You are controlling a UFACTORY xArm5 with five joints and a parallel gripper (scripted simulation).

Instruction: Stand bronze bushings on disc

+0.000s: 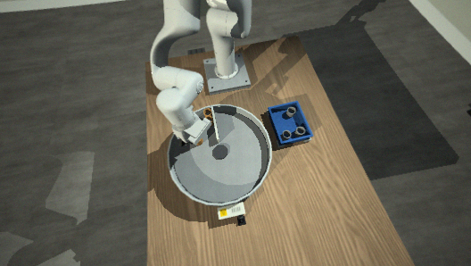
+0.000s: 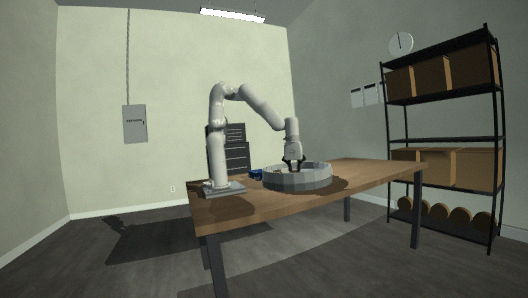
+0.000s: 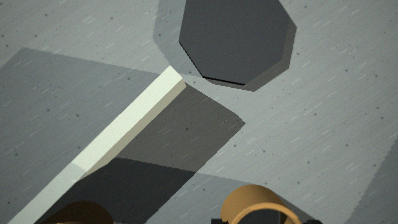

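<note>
Bronze, open-ended bushing (image 1: pixel 200 142) (image 2: pixel 295 171) (image 3: pixel 247 197) is gripped in the hand (image 1: pixel 199 141) (image 2: pixel 294 170) (image 3: pixel 265 220), over the grey round disc (image 1: pixel 236 174) (image 3: pixel 340 115). Second bronze bushing (image 1: pixel 208 112) (image 3: pixel 82 215) is beside the hand, same side of the pale upright divider (image 1: pixel 216 127) (image 3: pixel 125 130). Dark hub (image 1: pixel 219 152) (image 3: pixel 240 40) lies ahead. Method: keep the bore vertical, lower straight until the end seats flat, open gently, withdraw vertically; a sideways drag could topple it.

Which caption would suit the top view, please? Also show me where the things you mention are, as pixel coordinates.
Gripper (image 1: pixel 193 141) (image 2: pixel 294 170) (image 3: pixel 266 222) holding a bronze bushing (image 1: pixel 200 142) (image 3: pixel 248 199) over the turntable (image 1: pixel 254 152) (image 2: pixel 280 181) (image 3: pixel 340 105); three steel bushings in the blue crate (image 1: pixel 305 139) (image 2: pixel 255 174).
</note>
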